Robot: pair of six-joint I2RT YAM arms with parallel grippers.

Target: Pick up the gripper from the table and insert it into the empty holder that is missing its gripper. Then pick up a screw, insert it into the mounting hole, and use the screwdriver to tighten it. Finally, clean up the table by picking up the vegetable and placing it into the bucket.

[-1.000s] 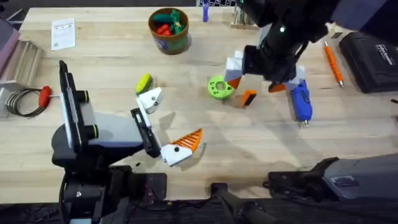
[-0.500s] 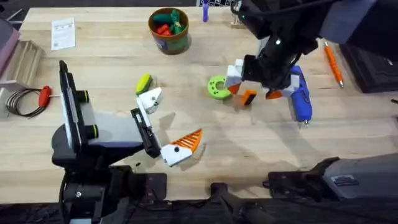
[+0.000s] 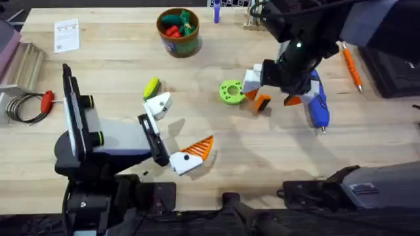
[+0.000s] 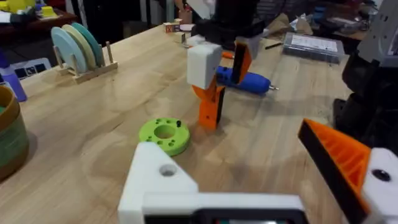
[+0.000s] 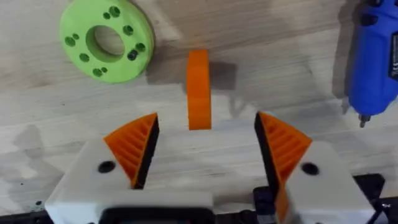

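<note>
Right fingers (image 5: 205, 149) released over the gripper (image 5: 198, 89), between green disc (image 5: 106, 40) and screwdriver (image 5: 374, 53); left fingers (image 3: 177, 131) seemingly parted.

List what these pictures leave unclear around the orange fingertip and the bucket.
- Overhead: the right arm hides part of the orange gripper and of the blue screwdriver.
- Left wrist: the bucket is cut off by the picture's edge.
- Right wrist: the screwdriver's upper body runs out of frame.

"What sort of place is it?"
"A workshop or robotics lab: a light wooden workbench (image 3: 131, 59), a red-handled tool (image 3: 46, 100) beside coiled cable (image 3: 23, 108), a screwdriver (image 3: 316, 101), and a parts case (image 4: 311, 45) behind."
</note>
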